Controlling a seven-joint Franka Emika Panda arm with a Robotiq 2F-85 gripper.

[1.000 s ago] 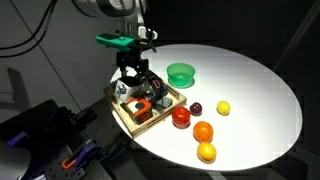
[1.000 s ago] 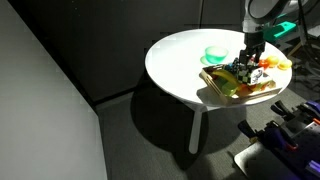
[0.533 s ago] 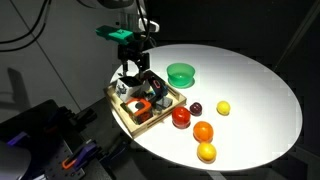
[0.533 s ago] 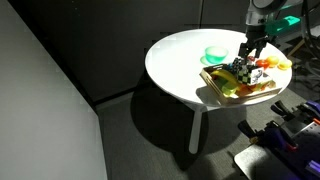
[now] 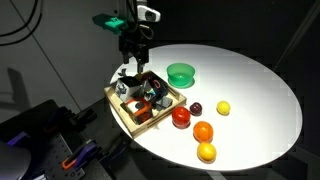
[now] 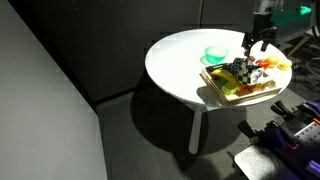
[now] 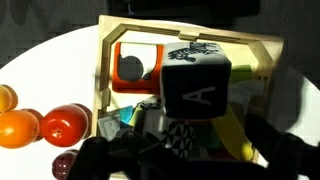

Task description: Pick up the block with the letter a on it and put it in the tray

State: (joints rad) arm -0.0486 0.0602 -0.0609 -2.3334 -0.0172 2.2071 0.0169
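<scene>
Because the gripper [image 7: 190, 150] shows in the wrist view only as two dark fingers spread wide at the bottom of the frame, with nothing between them, I judge it open and empty. Just beyond those fingers, and centred between them, is the block with the letter a [image 7: 197, 90]. It lies straight below the gripper, not off to either side. It is a cube, so it has no long axis, and its edges run roughly square to the rim of the tray [image 7: 103, 75]. It is inside the tray among other small pieces. Whether it rests on the tray floor or on top of them I cannot tell.

The clearest writing is the white capital "A" on the block's dark face, on its side in the wrist view. A black scribbled pattern [image 7: 195, 52] on the block's white face cannot be read, and no brand shows.

Past the block, an orange piece with a grey disc [image 7: 130, 65] sits in one corner of the tray, and round fruits [image 7: 65, 122] lie outside the rim on the white table [image 7: 50, 70].

In both exterior views the gripper [image 5: 133, 62] [image 6: 250, 42] hangs above the tray [image 5: 120, 110] [image 6: 225, 92], clear of its contents. The green bowl [image 5: 181, 73] stands just beyond the tray. With only one arm, the placing looks done, and a straight lift away would suit best.
</scene>
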